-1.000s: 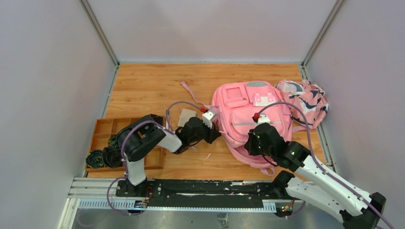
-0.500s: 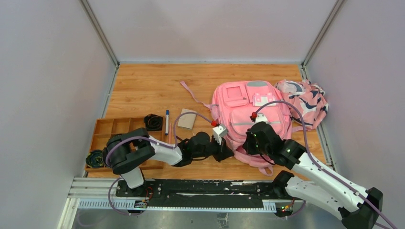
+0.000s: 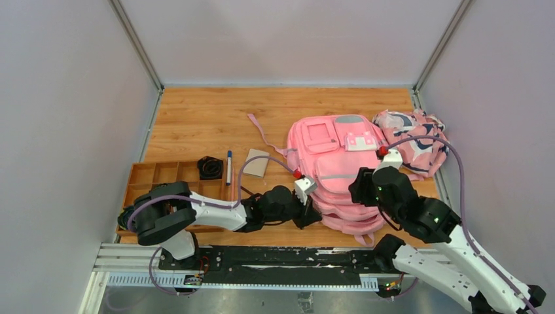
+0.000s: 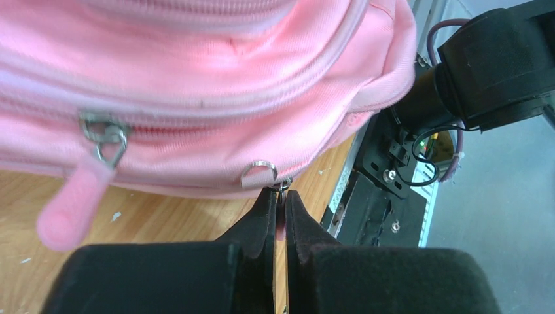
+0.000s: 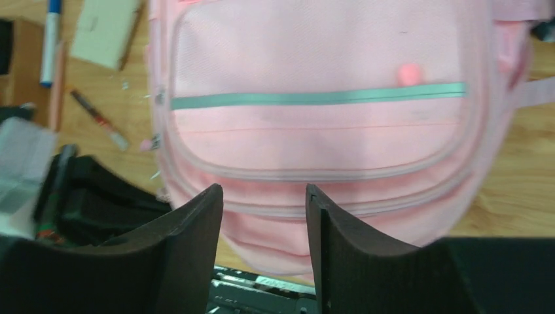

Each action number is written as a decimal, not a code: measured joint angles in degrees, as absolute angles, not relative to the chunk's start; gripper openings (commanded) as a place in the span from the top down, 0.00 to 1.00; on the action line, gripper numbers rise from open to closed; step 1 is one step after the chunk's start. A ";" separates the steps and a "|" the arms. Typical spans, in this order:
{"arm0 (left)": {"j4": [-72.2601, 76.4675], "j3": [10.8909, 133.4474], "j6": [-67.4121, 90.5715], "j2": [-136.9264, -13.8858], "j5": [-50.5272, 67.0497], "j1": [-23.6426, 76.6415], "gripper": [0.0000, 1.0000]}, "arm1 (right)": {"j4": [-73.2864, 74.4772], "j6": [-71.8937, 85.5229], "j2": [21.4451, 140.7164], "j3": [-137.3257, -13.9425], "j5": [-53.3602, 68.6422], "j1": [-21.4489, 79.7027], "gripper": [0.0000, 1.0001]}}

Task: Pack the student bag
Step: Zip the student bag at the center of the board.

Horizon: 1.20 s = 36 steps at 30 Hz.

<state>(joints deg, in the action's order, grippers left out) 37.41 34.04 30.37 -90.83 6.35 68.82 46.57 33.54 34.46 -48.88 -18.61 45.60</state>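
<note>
The student bag [image 3: 340,163] is laid flat on the right half of the counter [image 3: 196,118], front pockets upward, its near edge close to the arm bases. The left tool [image 4: 279,195] is clenched on a pink zipper pull [image 4: 280,226] at the bag's near left edge. The right tool [image 5: 264,196] is held released above the bag's near part, with nothing gripped between its fingers.

Student bag [image 4: 196,78] cropped, L wrist view
</note>
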 measured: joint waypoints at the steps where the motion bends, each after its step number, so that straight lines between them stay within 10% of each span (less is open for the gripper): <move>1: 36.12 34.41 29.50 -90.06 5.82 68.95 1.00 | 48.21 34.20 34.04 -49.65 -21.23 45.60 0.46; 12: 25.89 36.64 22.44 -84.40 2.28 64.01 1.00 | 52.90 41.71 40.77 -44.29 -33.54 39.24 0.64; 29: 24.36 35.03 18.61 -83.40 -1.43 56.90 1.00 | 25.50 23.51 74.13 -54.52 -9.41 25.36 0.63; 36: 22.87 38.94 19.33 -85.49 4.29 56.99 1.00 | 21.80 25.91 71.40 -53.47 -3.79 25.34 0.45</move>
